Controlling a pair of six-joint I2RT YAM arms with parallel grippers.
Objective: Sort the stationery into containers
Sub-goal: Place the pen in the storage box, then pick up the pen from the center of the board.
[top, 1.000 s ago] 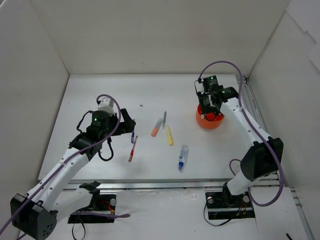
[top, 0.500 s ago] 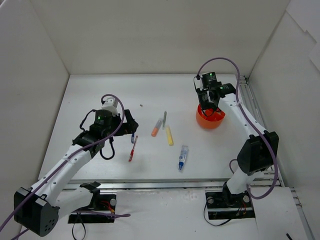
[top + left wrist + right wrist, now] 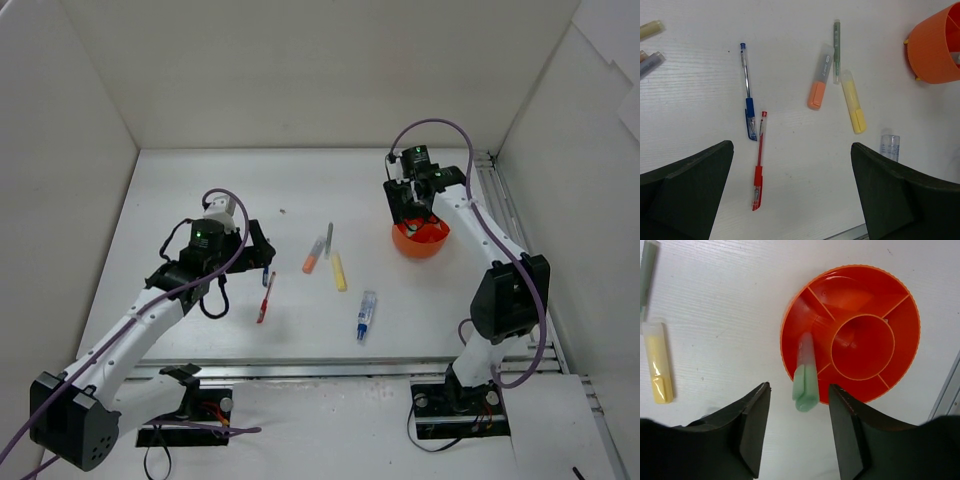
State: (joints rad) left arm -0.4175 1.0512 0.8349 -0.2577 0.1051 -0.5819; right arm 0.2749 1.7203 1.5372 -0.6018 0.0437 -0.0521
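Nearest the arm bases, flat on the white table: blue-capped clear pen, alone, blue end toward the bases, well apart from the rest. A little farther and to the left, red pen, also flat. Far end of it just beside the near end of the blue pen, both pointing roughly away from the bases. Over the table by that pair, left gripper: hovering, fingers spread wide, nothing between them, touching no pen. At the left edge of the left wrist view, cut off by the frame: end of a pale slim stick and, nearer, a grey-capped marker.

Mid-table, a loose cluster of three. Yellow marker nearest, then orange marker to its left, then grey pen farthest. Grey pen lying just beside the orange marker's clear cap and ending just beside the yellow marker's far tip. Touching or not: cannot tell.

Farther right, orange cup: round, upright, with a central well and a divided outer ring. Green marker standing tilted in one outer compartment, clear end down inside, green end leaning out over the rim. Directly above, right gripper: released, fingers apart on either side of the marker with a gap on both sides, gripping nothing.
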